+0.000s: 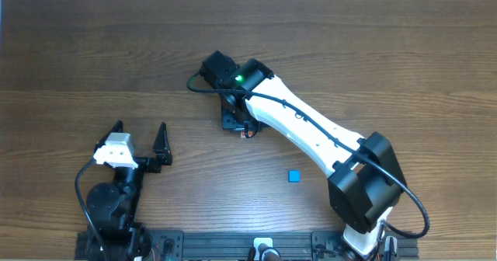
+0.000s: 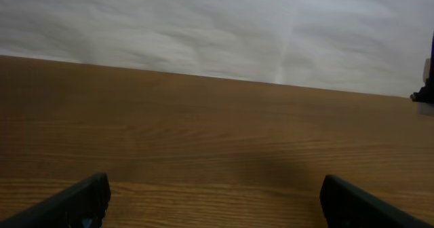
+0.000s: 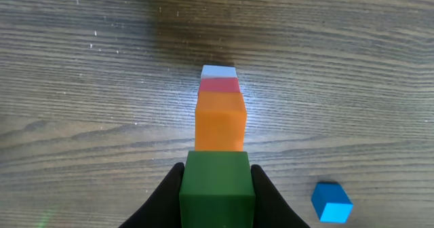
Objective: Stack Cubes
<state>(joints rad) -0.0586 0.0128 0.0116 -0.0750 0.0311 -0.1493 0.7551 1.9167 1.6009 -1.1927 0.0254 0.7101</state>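
Lower left of top view: left tool (image 1: 140,127), fingers spread wide, above brown wood-grain table (image 1: 78,43). Lower right of centre: small blue cube (image 1: 293,175) lying alone on table, apart from stack. Frame centre: right tool (image 3: 217,172) pinching green cube (image 3: 217,191) by two sides, directly over column of orange cube (image 3: 220,123), red cube (image 3: 220,85), white cube (image 3: 219,71) at base.
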